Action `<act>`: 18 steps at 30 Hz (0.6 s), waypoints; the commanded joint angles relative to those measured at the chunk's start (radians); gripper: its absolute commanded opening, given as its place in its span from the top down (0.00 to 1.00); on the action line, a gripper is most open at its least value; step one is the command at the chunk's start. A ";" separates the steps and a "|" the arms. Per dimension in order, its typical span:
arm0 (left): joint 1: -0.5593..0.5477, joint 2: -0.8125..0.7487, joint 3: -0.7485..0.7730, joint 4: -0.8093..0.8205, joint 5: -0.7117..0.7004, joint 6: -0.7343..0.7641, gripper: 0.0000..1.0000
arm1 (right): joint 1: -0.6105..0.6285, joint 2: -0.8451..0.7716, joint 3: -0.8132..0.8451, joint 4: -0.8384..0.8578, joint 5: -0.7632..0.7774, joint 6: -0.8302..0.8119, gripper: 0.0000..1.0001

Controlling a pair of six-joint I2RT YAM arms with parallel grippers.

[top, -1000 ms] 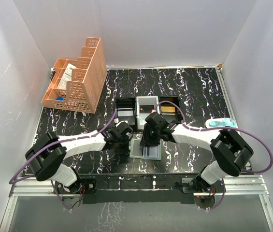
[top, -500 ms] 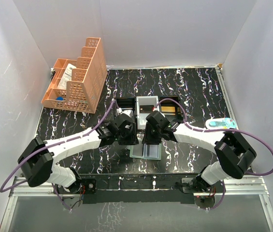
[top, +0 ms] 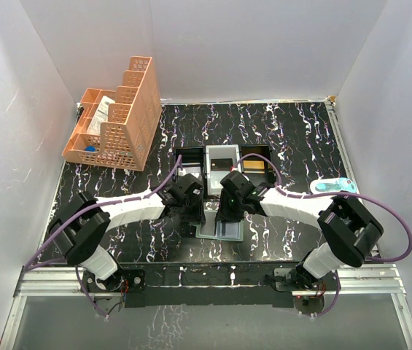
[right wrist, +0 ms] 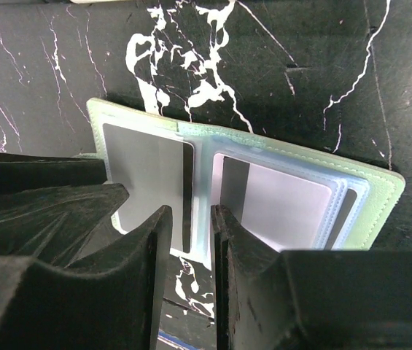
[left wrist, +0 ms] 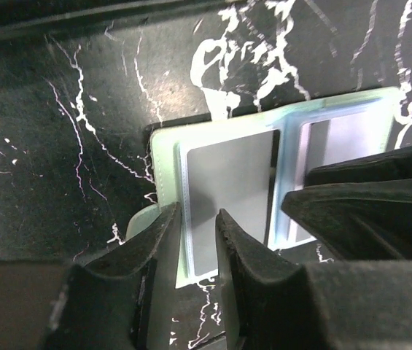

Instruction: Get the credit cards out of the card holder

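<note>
Left wrist view: the card holder (left wrist: 278,175) lies open and flat on the black marbled table (left wrist: 60,146), and the left gripper (left wrist: 198,219) stands at the outer left edge of one panel. Its jaws are narrowly parted around the edge of the clear sleeve and the grey card (left wrist: 227,175) inside. Whether they actually pinch that edge cannot be told. The right gripper (right wrist: 189,215) sits over the centre fold, its jaws also a narrow slot apart, and a grip there is equally unclear. Cards show in both panels. The likeliest trouble is the fingers catching sleeve and card together, so that the light holder lifts or slides instead of giving the card up. If the fold is not pinned firmly, a panel may also flap over and hide the pockets. The two grippers work almost touching, so a sideways pull by either could knock the other. The black-and-white tray (top: 209,153) stands just behind the holder, leaving little room to draw a card away from the arms. The table's near edge is close in front. Bare table opens to the left and right, while the orange organiser (top: 129,109) sits well apart in the far left corner.
</note>
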 commanded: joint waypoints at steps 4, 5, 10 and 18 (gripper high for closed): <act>0.000 0.025 -0.050 -0.013 0.014 0.004 0.81 | 0.004 -0.030 0.004 -0.012 0.046 0.000 0.74; 0.000 0.017 -0.047 -0.033 0.000 0.001 0.82 | 0.004 -0.046 0.000 -0.032 0.071 0.001 0.74; 0.001 -0.079 -0.025 -0.038 -0.015 0.005 0.62 | 0.001 -0.134 0.011 -0.103 0.169 -0.016 0.71; 0.000 -0.117 0.053 0.055 0.109 0.015 0.50 | -0.014 -0.178 -0.029 -0.114 0.171 -0.003 0.71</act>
